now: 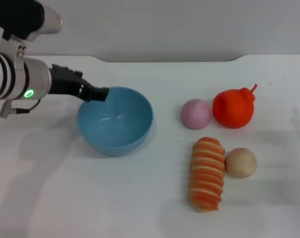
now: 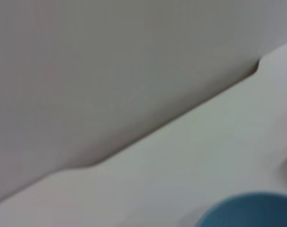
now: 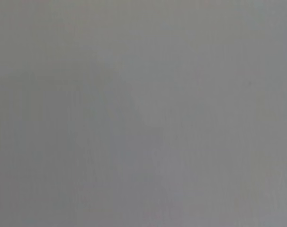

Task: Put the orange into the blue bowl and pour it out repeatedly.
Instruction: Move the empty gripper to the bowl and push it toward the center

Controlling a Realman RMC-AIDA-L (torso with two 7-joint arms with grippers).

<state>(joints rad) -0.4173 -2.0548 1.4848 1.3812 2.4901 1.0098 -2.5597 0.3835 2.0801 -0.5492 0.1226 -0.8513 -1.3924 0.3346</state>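
Head view shows your left gripper (image 1: pixel 101 93) reaching in from the left, its dark fingers open above the far-left rim of the blue bowl (image 1: pixel 116 120). A pinch on the rim would let you tip the bowl for pouring while leaving its mouth free. The bowl is upright, with its opening facing up, and nothing lies inside it.

The orange (image 1: pixel 233 108) is well apart from the fingers, off to the right of the bowl, resting on the white table (image 1: pixel 140 208) and touching a pink ball (image 1: pixel 196 113). A striped loaf (image 1: pixel 207 173) and a tan ball (image 1: pixel 240 162) lie nearer you.

Your right gripper is not in sight in any view, so the orange has no hand on it yet.
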